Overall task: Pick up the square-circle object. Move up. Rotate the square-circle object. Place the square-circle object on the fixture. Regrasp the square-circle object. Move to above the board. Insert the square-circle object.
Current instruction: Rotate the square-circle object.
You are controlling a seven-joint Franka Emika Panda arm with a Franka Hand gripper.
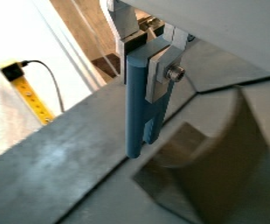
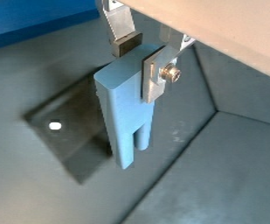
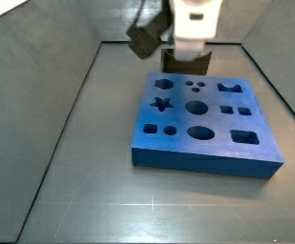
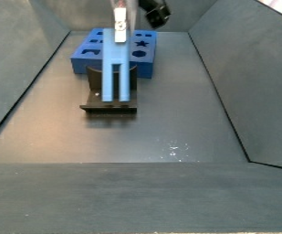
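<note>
1. Gripper (image 2: 141,54) high over the fixture (image 4: 110,104), fingers (image 2: 162,70) squeezed shut on the top of the square-circle object (image 2: 128,114).
2. Peg hanging at a slant (forked end lowest), not touching the fixture yet.
3. Board (image 3: 203,129) just beside the fixture.
4. Risk: could miss the notch if lowered off-centre, then tip or slip out of the grip.
</note>
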